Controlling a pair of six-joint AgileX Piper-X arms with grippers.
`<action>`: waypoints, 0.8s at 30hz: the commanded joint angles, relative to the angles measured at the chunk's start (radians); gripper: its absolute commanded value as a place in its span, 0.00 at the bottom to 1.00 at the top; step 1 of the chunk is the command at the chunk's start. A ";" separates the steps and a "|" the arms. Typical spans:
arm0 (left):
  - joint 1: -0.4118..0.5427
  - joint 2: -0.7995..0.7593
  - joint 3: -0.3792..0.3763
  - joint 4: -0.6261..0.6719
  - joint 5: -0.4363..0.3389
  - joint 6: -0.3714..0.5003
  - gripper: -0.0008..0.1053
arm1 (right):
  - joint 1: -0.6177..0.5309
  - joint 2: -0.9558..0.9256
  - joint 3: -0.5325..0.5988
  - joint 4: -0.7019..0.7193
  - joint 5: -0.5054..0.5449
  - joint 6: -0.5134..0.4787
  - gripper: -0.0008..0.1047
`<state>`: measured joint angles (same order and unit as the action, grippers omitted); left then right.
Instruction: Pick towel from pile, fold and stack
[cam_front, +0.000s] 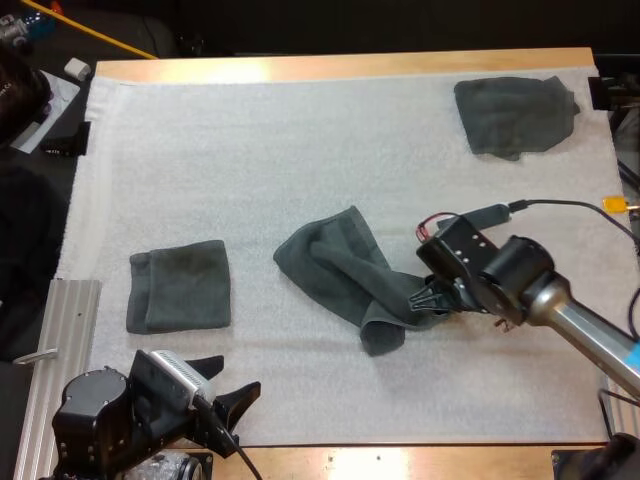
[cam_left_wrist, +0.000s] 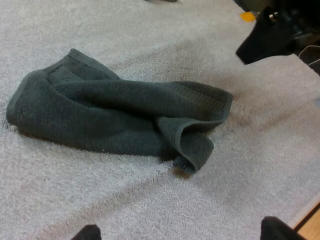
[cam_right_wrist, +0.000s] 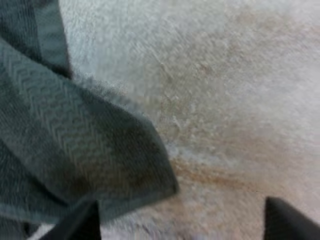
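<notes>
The crumpled towel (cam_front: 345, 275) lies in the middle of the mat (cam_front: 300, 150), between the folded towel (cam_front: 180, 285) and the spare towel (cam_front: 515, 115), handy for both arms. The right gripper (cam_front: 432, 296) sits at its near corner, I judge to take that edge; its wrist view shows the fingers wide apart, the corner seemingly loose between them. The left gripper (cam_front: 225, 383) hangs back, spread wide and empty; its view shows the towel's curled-under corner

Crumpled grey-green towel (cam_left_wrist: 115, 117) on white mat (cam_left_wrist: 150, 45), left end effector (cam_left_wrist: 182, 231) spread apart, clear of it
</notes>
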<state>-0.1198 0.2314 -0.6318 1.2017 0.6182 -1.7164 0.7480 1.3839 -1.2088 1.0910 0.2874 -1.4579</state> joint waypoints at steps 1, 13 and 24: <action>-0.005 0.006 -0.004 0.005 0.013 0.001 0.59 | -0.001 -0.059 0.002 0.080 0.020 0.016 0.64; -0.010 0.005 -0.003 0.006 0.021 0.005 0.59 | -0.001 -0.180 0.169 0.077 0.009 0.058 0.62; -0.018 0.013 -0.007 0.006 0.022 0.001 0.59 | -0.137 -0.206 0.291 -0.142 -0.135 0.074 0.62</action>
<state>-0.1397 0.2496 -0.6318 1.2028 0.6347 -1.7141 0.6812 1.1861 -0.9387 1.0195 0.2292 -1.3884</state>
